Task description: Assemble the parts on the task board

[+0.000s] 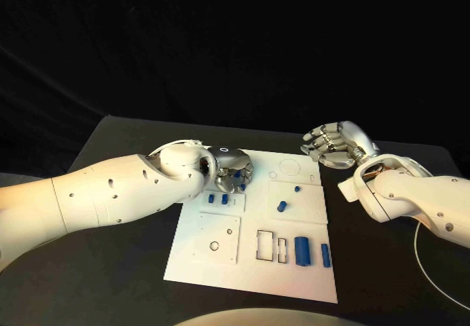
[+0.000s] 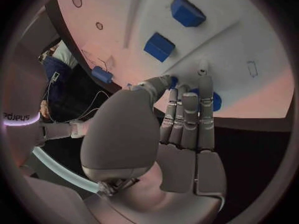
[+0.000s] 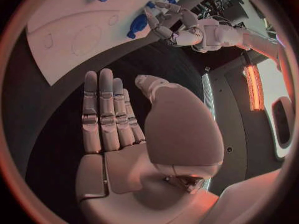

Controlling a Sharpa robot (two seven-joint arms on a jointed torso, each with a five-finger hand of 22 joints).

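Observation:
The white task board (image 1: 250, 272) lies in the middle of the black table. My left hand (image 1: 230, 170) is above its far left corner. In the left wrist view its thumb and fingers (image 2: 190, 114) reach towards a blue part (image 2: 215, 100) that lies on the board. Two small blue parts (image 1: 217, 199) lie just in front of that hand, and two more (image 1: 282, 206) sit mid-board. Two long blue parts (image 1: 303, 250) lie near the front right. My right hand (image 1: 333, 145) hovers past the board's far right corner. Its fingers (image 3: 106, 114) are stretched out and hold nothing.
A square inset with holes (image 1: 217, 238) and rectangular slots (image 1: 264, 244) sit in the board's near half. Circular outlines (image 1: 291, 166) mark its far right. A thin white cable (image 1: 423, 268) curves over the table at the right. Dark table surrounds the board.

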